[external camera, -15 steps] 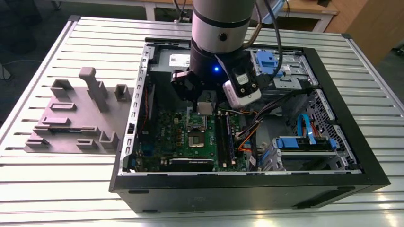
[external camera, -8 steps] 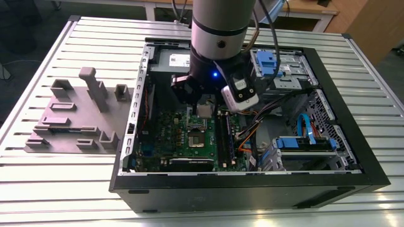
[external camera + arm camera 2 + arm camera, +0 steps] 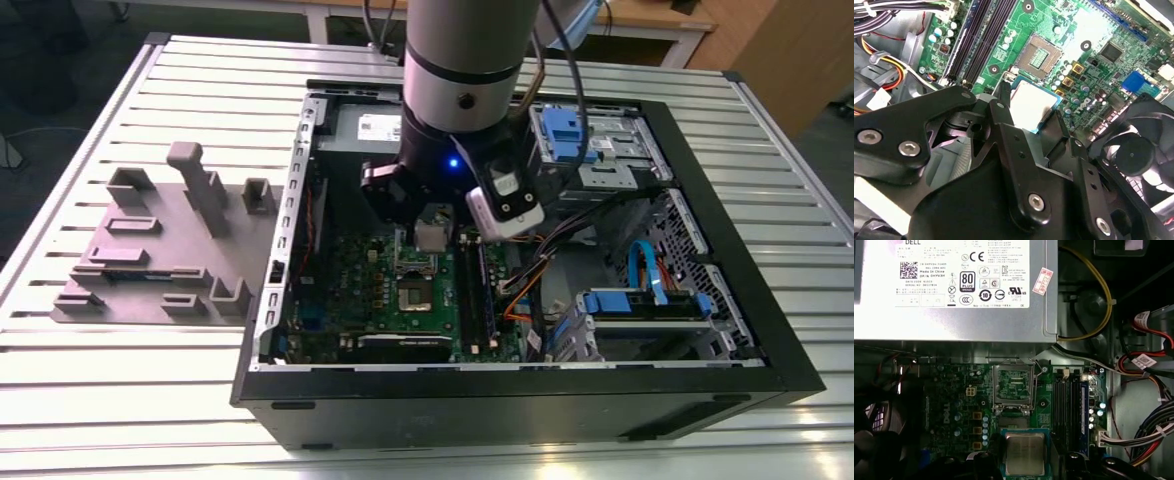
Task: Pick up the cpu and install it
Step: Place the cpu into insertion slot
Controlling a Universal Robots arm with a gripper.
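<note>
Arm reaches down into the open computer case (image 3: 534, 385), centre of the exterior view. Gripper (image 3: 430, 222) is clamped on the cpu (image 3: 430, 236). In the second wrist view the two black fingers (image 3: 1001, 107) press on opposite edges of the cpu (image 3: 1031, 102), silver top facing the camera. The cpu hangs above the green motherboard (image 3: 360, 290), not seated. The socket (image 3: 1013, 387) lies open and bare (pins visible), and the cpu (image 3: 1025, 454) shows just beside it, offset, in the second wrist view, but covers most of it in the first. Grey power supply (image 3: 954, 290) with a white label sits beyond the socket. Memory slots (image 3: 1066, 400) run alongside the socket. Black fan (image 3: 1134, 155) is near the gripper. Grey parts fixture (image 3: 160, 250) stands on the slatted table (image 3: 134, 400) at the exterior view's left, outside the case.
</note>
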